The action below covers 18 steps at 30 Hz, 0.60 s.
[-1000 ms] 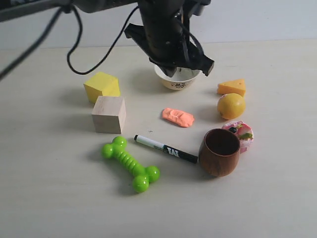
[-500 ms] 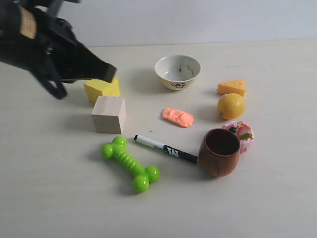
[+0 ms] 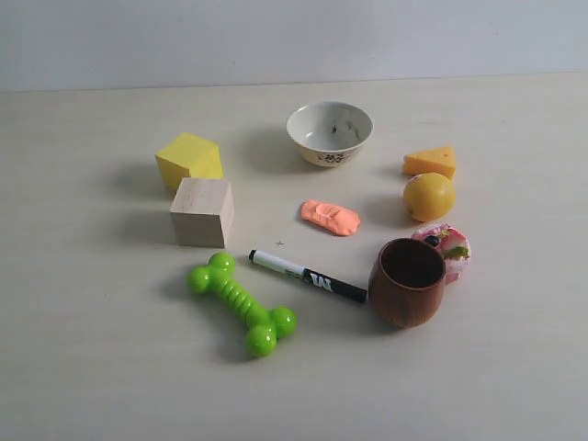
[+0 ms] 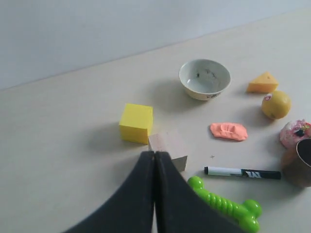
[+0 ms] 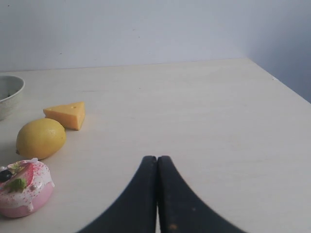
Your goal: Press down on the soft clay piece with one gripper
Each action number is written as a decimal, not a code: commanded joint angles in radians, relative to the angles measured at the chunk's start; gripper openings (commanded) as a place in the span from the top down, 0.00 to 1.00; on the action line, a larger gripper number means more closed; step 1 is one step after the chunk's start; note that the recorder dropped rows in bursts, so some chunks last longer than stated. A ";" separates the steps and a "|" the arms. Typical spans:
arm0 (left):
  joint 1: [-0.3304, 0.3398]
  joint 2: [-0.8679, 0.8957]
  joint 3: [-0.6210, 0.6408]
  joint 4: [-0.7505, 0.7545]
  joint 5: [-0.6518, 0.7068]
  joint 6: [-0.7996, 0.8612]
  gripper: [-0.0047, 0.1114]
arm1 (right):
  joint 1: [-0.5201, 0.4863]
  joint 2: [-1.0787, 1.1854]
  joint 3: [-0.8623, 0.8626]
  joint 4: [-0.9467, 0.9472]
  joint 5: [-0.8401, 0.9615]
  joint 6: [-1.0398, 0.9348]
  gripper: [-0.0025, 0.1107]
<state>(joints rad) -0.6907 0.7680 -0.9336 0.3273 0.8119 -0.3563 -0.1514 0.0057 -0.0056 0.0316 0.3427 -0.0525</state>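
Note:
The soft clay piece (image 3: 330, 217) is a flat salmon-orange lump lying in the middle of the table, between the white bowl and the marker; the left wrist view shows the clay piece (image 4: 228, 131) too. No arm appears in the exterior view. My left gripper (image 4: 154, 154) is shut with nothing held, high above the table far back from the wooden cube, well away from the clay. My right gripper (image 5: 157, 158) is shut and empty over bare table off to the right; the clay is out of its view.
A yellow block (image 3: 189, 160), wooden cube (image 3: 203, 211), green dog-bone toy (image 3: 243, 303), black-and-white marker (image 3: 307, 276), brown wooden cup (image 3: 408, 281), pink patterned disc (image 3: 448, 244), yellow ball (image 3: 428, 196), orange cheese wedge (image 3: 430, 161) and white bowl (image 3: 330, 132) ring the clay.
The black arm that hung over the bowl a second ago swung away to the left and has now left the exterior view. The objects on the table have not moved.

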 commanded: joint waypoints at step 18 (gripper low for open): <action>0.007 -0.318 0.014 0.018 0.102 -0.026 0.96 | 0.000 -0.006 0.006 -0.005 -0.005 0.001 0.98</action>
<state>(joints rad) -0.6907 0.4559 -0.9336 0.3380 0.9610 -0.3688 -0.1514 0.0057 -0.0056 0.0316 0.3427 -0.0525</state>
